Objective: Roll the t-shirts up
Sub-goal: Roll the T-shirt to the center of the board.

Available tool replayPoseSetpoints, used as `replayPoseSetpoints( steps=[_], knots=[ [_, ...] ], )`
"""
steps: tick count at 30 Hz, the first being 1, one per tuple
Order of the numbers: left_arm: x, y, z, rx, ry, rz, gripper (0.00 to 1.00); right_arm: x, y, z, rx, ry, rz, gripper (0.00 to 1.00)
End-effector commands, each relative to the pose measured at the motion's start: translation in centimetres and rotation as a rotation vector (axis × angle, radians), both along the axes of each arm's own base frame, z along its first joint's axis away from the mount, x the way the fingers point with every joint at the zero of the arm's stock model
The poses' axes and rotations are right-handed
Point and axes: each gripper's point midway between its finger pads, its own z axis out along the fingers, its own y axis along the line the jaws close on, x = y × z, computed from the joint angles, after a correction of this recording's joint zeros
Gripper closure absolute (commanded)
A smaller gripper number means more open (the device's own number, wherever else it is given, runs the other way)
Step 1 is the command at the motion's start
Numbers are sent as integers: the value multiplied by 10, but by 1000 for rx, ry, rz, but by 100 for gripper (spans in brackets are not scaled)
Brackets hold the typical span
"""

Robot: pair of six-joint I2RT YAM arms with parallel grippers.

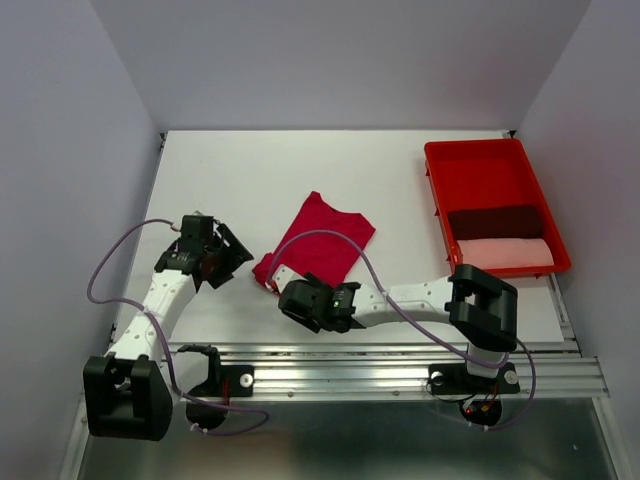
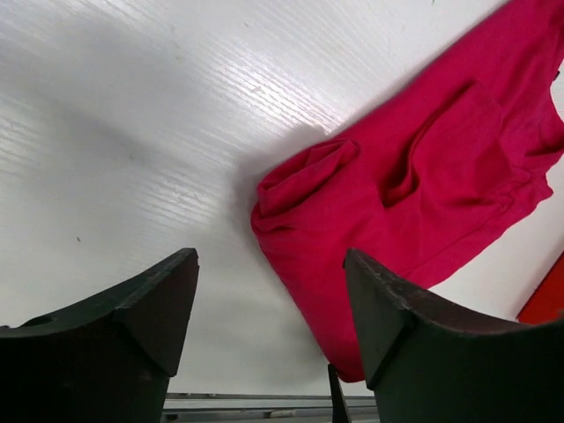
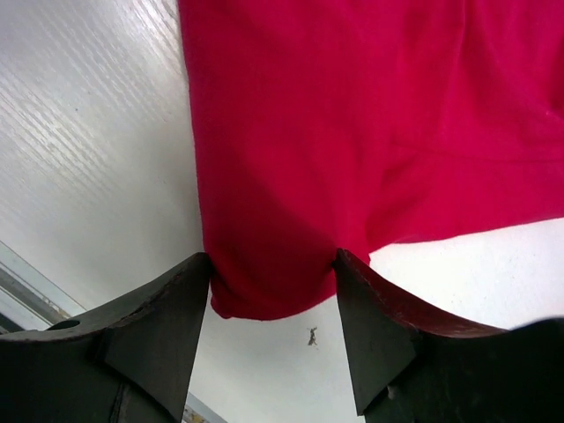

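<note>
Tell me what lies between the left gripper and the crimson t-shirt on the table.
Only a bare strip of white tabletop separates the open left gripper from the crumpled crimson cloth t-shirt. The top external view shows it best.

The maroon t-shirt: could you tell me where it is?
The maroon t-shirt lies in the red tray at the top view's right, just behind the pink t-shirt.

On my feed the crimson t-shirt (image 1: pixel 322 240) reads as soft matt cloth, creased. The white bench (image 1: pixel 250 180) has a fine ribbed grain with a faint sheen. The tray (image 1: pixel 485 180) at the far right corner is glossy red plastic, and the maroon t-shirt (image 1: pixel 495 221) and pink t-shirt (image 1: pixel 505 252) in it are matt cloth. The left pincer (image 2: pixel 270 264) and right pincer (image 3: pixel 271 264) look like dull dark plastic. I see brushed metal on the near-edge rail (image 1: pixel 380 365).
</note>
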Motion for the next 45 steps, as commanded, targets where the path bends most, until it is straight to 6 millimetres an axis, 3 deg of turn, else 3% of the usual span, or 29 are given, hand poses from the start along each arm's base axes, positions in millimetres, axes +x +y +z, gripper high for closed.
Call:
replayPoseSetpoints(
  steps=[1, 7, 13, 17, 18, 22, 35, 45],
  knots=[
    [2, -6, 4, -37, -32, -13, 20, 5, 16, 3, 47, -50, 14, 36],
    [-8, -8, -6, -65, -12, 1, 20, 6, 18, -17, 47, -47, -3, 47],
    [-14, -22, -12, -163, -38, 3, 20, 5, 24, -11, 113, -39, -21, 84],
    [-19, -30, -24, -217, -42, -10, 17, 3, 32, 2, 190, -24, -31, 98],
    [-20, -32, -26, -227, -41, -15, 11, 4, 32, 4, 208, -16, -41, 99],
    [-20, -36, -31, -262, -57, -17, 4, 3, 38, 14, 289, 40, -56, 99],
    [-10, -41, -44, -302, -118, -22, 5, 4, 43, 32, 452, 168, -85, 99],
    [6, -49, -47, -338, -161, -46, 7, 3, 43, 33, 472, 191, -85, 99]
  ],
)
